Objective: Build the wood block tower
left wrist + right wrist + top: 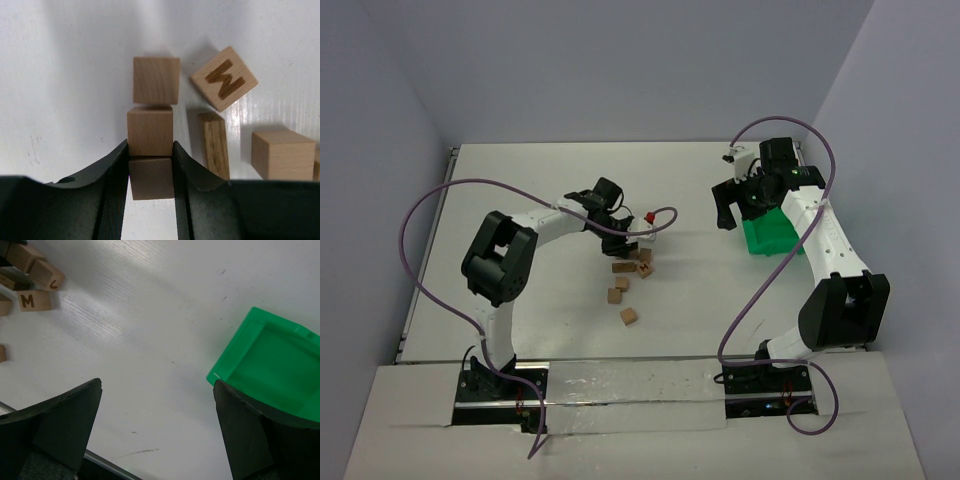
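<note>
In the left wrist view three plain wood blocks lie in a line that runs away from the camera: a far one (156,80), a middle one (150,131) and a shaded near one (151,177). My left gripper (150,147) is shut on the near block, and its fingertips also reach the sides of the middle one. I cannot tell whether these three are stacked. More blocks sit to the right, one marked M (224,78). From above, the left gripper (620,243) is over the block cluster (623,267). My right gripper (725,212) (157,382) hangs open over bare table.
A bright green bin (770,235) (270,360) stands under the right arm. Loose blocks (629,316) are scattered towards the near edge. The right wrist view shows lettered blocks (34,301) at its top left. A purple cable with a red clip (651,216) loops beside the left gripper.
</note>
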Controlling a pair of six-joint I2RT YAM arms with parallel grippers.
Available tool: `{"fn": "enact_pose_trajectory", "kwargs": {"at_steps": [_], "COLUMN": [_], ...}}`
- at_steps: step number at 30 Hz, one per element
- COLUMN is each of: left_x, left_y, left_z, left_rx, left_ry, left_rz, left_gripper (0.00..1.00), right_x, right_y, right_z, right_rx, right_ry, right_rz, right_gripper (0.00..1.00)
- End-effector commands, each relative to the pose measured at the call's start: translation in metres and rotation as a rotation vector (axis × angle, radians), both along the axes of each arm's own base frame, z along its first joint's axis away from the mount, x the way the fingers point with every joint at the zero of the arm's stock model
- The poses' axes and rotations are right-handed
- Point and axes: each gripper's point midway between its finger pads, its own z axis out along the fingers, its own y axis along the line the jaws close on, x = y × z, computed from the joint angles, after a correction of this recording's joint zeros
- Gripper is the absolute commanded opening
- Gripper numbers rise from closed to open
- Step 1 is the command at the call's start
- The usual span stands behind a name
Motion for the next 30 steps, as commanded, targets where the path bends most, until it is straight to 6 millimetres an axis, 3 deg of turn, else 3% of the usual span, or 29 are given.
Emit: {"fn": "enact_pose_trajectory", "kwargs": {"at_steps": [1,11,16,20,25,27,30], "left_x": [0.019,0.033,0.032,0.031,0.033,0.035,0.035], "left_y": [0.005,0.019,0.020,0.019,0.015,0.014,0.011], "left_z": [0.021,0.008,0.008,0.012,0.035,0.053,0.081], "left_rx": [-0.041,0.000,-0.002,-0.009,-0.038,-0.060,-0.095], "left_ry": [-0.033,-0.022,-0.023,-0.022,-0.043,-0.066,-0.087], "left_rz": [0.025,0.075,0.082,0.081,0.083,0.089,0.100], "left_gripper": [0.17,0.18,0.43,0.51,0.64,0.71,0.74], "right_x": [0.006,0.005,0.003,0.003,0.002,0.002,0.002], "right_y": [0.001,0.004,0.006,0.009,0.011,0.012,0.015], "right_z": [0.007,0.006,0.003,0.004,0.009,0.011,0.016], "right_rx": [0.015,0.023,0.022,0.027,0.028,0.028,0.032], "right_ry": [-0.028,-0.018,-0.014,-0.017,-0.022,-0.026,-0.034], "right_rz": [0.009,0.012,0.022,0.027,0.034,0.037,0.042], "right_gripper": [1.00,1.00,1.00,1.00,1.00,1.00,1.00]}}
